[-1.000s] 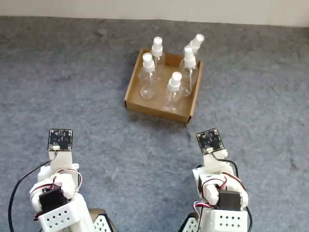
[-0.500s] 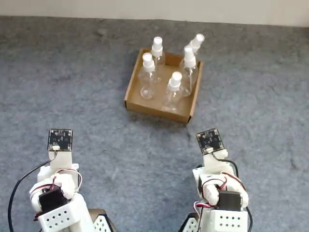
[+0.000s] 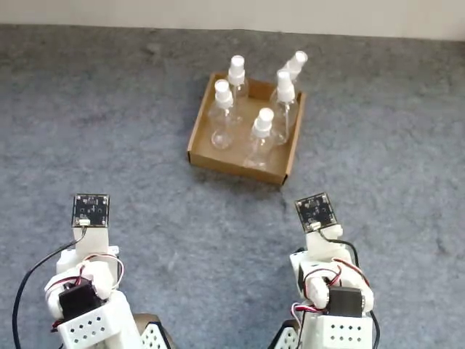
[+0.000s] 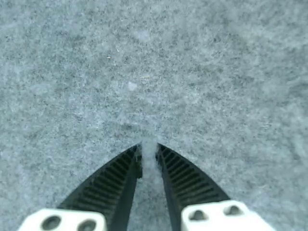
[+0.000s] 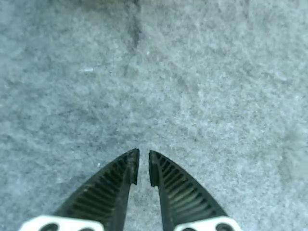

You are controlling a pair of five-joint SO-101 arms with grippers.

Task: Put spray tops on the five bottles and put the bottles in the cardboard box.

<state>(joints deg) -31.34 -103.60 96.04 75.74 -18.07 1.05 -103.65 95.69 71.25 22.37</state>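
- ok so all five bottles (image 3: 221, 116) are inside the cardboard box (image 3: 232, 167), which sits toward the far side of the tabletop (image 3: 109, 123), a little right of the middle
- four of them stand upright, long axis straight up, spray tops (image 3: 264, 116) pointing at the ceiling
- the fifth bottle (image 3: 293, 67) is the odd one: it's in the far right corner of the box and leans, its top tipping outward past the rim toward the far right
- the box itself is turned a bit, so its sides don't run square with the tabletop's edge
- surface is a grey, fuzzy, felt-like covering, kind of mottled, and there's a strip of pale wall (image 3: 218, 13) along the far edge
- bottles are clear plastic, see-through enough that the brown box floor shows through them, and each has a white spray top on
- box is plain brown cardboard, open on top, low walls, roughly square
- left gripper (image 4: 149, 153) hangs over bare grey felt, jaws drawn in to just a thin sliver between the tips, nothing held
- right gripper (image 5: 143, 161) is the same deal: over bare felt, tips pulled nearly together, nothing between them
- right wrist view also has a faint dark streak in the felt out ahead of the tips, can't tell what it is
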